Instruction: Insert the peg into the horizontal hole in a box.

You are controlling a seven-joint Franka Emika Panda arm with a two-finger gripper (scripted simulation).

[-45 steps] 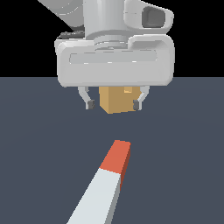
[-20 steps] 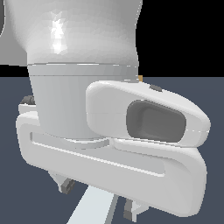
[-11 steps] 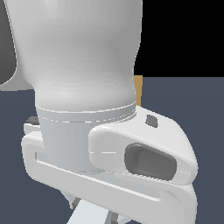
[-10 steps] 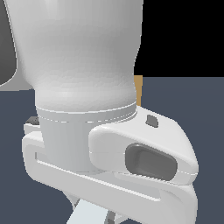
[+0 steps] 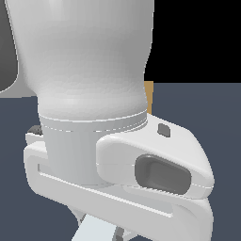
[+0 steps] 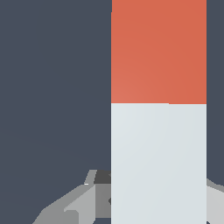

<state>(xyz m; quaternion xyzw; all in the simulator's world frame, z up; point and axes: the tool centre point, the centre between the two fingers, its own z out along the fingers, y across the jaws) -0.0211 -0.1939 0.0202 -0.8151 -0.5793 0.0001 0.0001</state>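
Claw (image 5: 101, 230) sits low in my exterior view, almost wholly masked by the arm's own white wrist housing (image 5: 89, 94), which fills most of the picture. Only a grey finger stub shows under the housing at the lower edge, so from here I cannot tell how the jaws stand. Just below the housing a pale sliver of the peg (image 5: 96, 233) pokes out, right at the claw. Behind the wrist, on the exterior view's right, a thin tan strip of the box (image 5: 149, 96) shows past the housing's edge; the hole is hidden from me. To the right of the housing the dark floor (image 5: 212, 122) lies open, with nothing else on it that I can see.

On the wrist view the peg (image 6: 158, 131) runs straight out from the claw (image 6: 158, 197), pale grey-white near the fingers and orange-red on the far part, with a crisp line between the two colours. Its long edges are straight and parallel. Grey fingers (image 6: 83, 201) show close on both sides of the pale section, pressed against it as far as I can judge, so I read the claw as clamped on the peg. Beside the peg, the floor (image 6: 52, 87) is bare, leaving free room. The box does not show here.
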